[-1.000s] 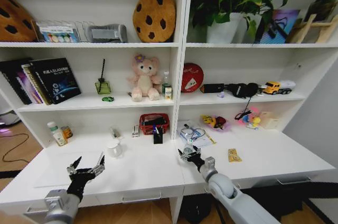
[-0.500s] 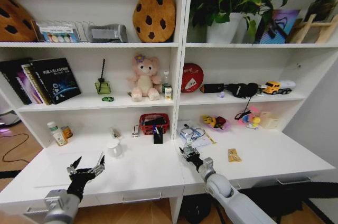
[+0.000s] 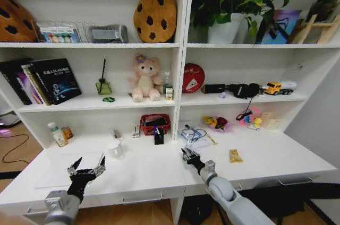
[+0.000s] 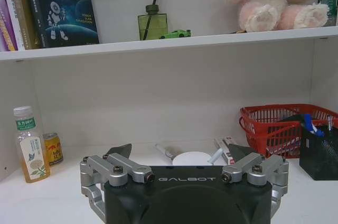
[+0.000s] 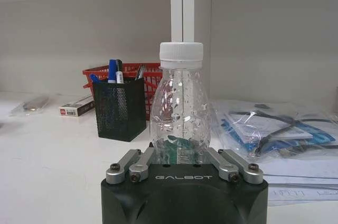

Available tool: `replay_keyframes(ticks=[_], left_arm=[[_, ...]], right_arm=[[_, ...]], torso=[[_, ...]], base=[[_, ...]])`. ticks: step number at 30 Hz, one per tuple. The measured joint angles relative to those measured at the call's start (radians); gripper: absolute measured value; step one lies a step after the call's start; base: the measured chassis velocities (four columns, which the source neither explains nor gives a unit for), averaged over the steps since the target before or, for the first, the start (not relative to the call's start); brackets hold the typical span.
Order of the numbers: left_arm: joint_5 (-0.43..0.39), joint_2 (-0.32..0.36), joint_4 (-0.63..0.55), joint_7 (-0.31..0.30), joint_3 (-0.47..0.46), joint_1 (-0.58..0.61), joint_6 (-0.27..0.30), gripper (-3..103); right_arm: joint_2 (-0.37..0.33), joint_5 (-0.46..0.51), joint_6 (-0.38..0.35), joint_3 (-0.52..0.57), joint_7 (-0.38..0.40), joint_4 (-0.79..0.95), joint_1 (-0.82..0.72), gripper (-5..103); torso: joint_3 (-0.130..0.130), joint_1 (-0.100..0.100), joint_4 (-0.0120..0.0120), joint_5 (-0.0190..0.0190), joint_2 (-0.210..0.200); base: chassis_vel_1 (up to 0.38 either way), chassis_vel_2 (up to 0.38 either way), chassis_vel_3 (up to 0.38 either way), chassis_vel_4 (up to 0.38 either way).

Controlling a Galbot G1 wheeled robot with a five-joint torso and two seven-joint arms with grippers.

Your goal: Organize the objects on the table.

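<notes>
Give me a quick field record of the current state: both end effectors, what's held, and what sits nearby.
right end effector: over the white desk top, fingers closed around a clear bottle
held item: clear bottle, white cap, upright, empty-looking
left end effector: fingers open, holding nothing, well above the desk's left part
beside bottle: black mesh pen holder with markers, red basket behind

Clear empty bottle point(image 5: 180, 113), white cap, upright on table point(image 3: 154, 174).
</notes>
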Motion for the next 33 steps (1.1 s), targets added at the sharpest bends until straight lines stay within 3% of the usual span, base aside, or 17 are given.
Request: replay_keyframes(ticks=[8, 12, 14, 15, 18, 19, 21, 23, 25, 26, 28, 29, 31, 33], left_arm=[[0.000, 0.000, 0.000, 0.000, 0.000, 0.000, 0.000, 100], [0.000, 0.000, 0.000, 0.000, 0.000, 0.000, 0.000, 100], [0.000, 0.000, 0.000, 0.000, 0.000, 0.000, 0.000, 100], [0.000, 0.000, 0.000, 0.000, 0.000, 0.000, 0.000, 100], [0.000, 0.000, 0.000, 0.000, 0.000, 0.000, 0.000, 100], [0.000, 0.000, 0.000, 0.000, 0.000, 0.000, 0.000, 100], [0.000, 0.000, 0.000, 0.000, 0.000, 0.000, 0.000, 100], [0.000, 0.000, 0.000, 0.000, 0.000, 0.000, 0.000, 100], [0.000, 0.000, 0.000, 0.000, 0.000, 0.000, 0.000, 100], [0.000, 0.000, 0.000, 0.000, 0.000, 0.000, 0.000, 100], [0.000, 0.000, 0.000, 0.000, 0.000, 0.000, 0.000, 100], [0.000, 0.000, 0.000, 0.000, 0.000, 0.000, 0.000, 100], [0.000, 0.000, 0.000, 0.000, 0.000, 0.000, 0.000, 100], [0.000, 0.000, 0.000, 0.000, 0.000, 0.000, 0.000, 100]], right_arm=[[-0.013, 0.006, 0.000, 0.021, -0.001, 0.044, -0.036, 25], [-0.055, -0.006, 0.026, 0.079, -0.015, 0.144, -0.166, 25], [-0.069, -0.097, 0.109, 0.152, -0.047, 0.202, -0.278, 25], [-0.069, -0.097, 0.109, 0.152, -0.047, 0.202, -0.278, 25], [-0.065, -0.283, 0.232, 0.278, -0.100, 0.275, -0.426, 25], [-0.065, -0.283, 0.232, 0.278, -0.100, 0.275, -0.426, 25], [-0.050, -0.408, 0.325, 0.361, -0.145, 0.304, -0.563, 25], [-0.042, -0.442, 0.355, 0.384, -0.159, 0.310, -0.608, 25], [-0.001, -0.562, 0.493, 0.445, -0.210, 0.297, -0.728, 25], [-0.001, -0.562, 0.493, 0.445, -0.210, 0.297, -0.728, 25], [0.053, -0.661, 0.614, 0.471, -0.239, 0.232, -0.801, 25], [0.053, -0.661, 0.614, 0.471, -0.239, 0.232, -0.801, 25], [0.108, -0.729, 0.699, 0.477, -0.251, 0.138, -0.858, 25], [0.125, -0.751, 0.726, 0.478, -0.258, 0.091, -0.873, 25]], torso=[[0.000, 0.000, 0.0004, 0.0005, 0.000], [0.000, 0.000, -0.0003, 0.0000, 0.000], [0.000, 0.000, -0.0003, 0.0002, 0.000], [0.000, 0.000, -0.0003, 0.0002, 0.000], [0.000, 0.000, 0.0003, 0.0000, 0.000], [0.000, 0.000, 0.0003, 0.0000, 0.000], [0.000, 0.000, -0.0001, 0.0001, 0.000], [0.000, 0.000, -0.0003, 0.0000, 0.000], [0.000, 0.000, 0.0001, -0.0002, 0.000], [0.000, 0.000, 0.0001, -0.0002, 0.000], [0.000, 0.000, 0.0002, 0.0002, 0.000], [0.000, 0.000, 0.0002, 0.0002, 0.000], [0.000, 0.000, -0.0003, 0.0000, 0.000], [0.000, 0.000, -0.0003, -0.0002, 0.000]], base=[[0.000, 0.000, 0.000, 0.000], [0.000, 0.000, 0.000, 0.000], [0.000, 0.000, 0.000, 0.000], [0.000, 0.000, 0.000, 0.000], [0.000, 0.000, 0.000, 0.000], [0.000, 0.000, 0.000, 0.000], [0.000, 0.000, 0.000, 0.000], [0.000, 0.000, 0.000, 0.000], [0.000, 0.000, 0.000, 0.000], [0.000, 0.000, 0.000, 0.000], [0.000, 0.000, 0.000, 0.000], [0.000, 0.000, 0.000, 0.000], [0.000, 0.000, 0.000, 0.000], [0.000, 0.000, 0.000, 0.000]])
